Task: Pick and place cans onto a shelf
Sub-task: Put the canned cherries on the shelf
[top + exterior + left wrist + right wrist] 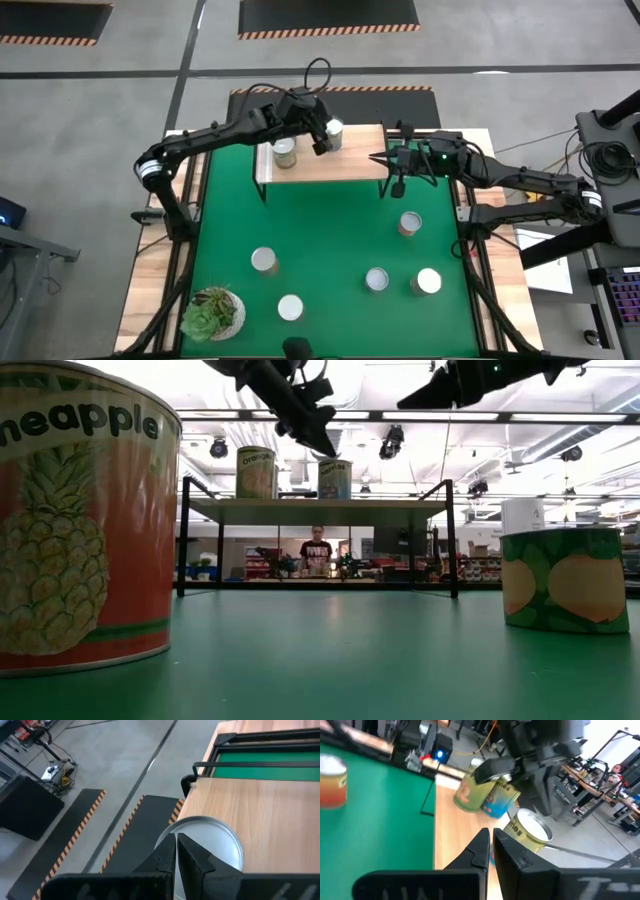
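On the green worktop (330, 240) nearest us we see five cans (265, 260) standing loose, then the shelf (350, 165) bearing three cans (285, 152), with the left end effector (322, 140) and right end effector (380, 160) both pinched narrow, holding nothing.

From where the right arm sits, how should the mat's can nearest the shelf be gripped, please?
Probably grip the can across its curved side wall, from above: it stands upright with bare mat all round, so jaws fit either side.
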You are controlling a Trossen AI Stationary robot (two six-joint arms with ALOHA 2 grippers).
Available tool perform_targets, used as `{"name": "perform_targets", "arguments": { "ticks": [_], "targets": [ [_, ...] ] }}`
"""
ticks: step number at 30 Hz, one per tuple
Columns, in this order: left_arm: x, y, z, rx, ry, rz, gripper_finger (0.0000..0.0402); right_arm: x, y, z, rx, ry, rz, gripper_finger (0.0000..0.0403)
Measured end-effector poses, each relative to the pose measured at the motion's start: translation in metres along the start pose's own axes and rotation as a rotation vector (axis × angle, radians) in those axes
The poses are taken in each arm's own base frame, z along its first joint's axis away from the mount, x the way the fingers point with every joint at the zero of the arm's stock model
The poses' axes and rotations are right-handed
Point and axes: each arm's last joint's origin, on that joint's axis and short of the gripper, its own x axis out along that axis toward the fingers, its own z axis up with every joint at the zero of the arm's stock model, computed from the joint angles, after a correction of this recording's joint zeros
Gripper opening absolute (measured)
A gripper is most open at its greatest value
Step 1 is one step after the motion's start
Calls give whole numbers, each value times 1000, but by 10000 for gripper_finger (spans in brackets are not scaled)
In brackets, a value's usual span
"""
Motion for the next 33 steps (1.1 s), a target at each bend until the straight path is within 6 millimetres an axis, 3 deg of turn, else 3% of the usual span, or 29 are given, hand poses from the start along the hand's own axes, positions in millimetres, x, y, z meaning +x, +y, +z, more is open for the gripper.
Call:
{"name": "perform_targets", "arguments": {
  "ticks": [20,33],
  "targets": [
    [9,-4,-11,-87,84,-16,0,0,2,-4,21,35,17,13],
    [-5,-2,-11,-169,129,-22,0,0,3,-6,23,56,27,13]
  ]
}}
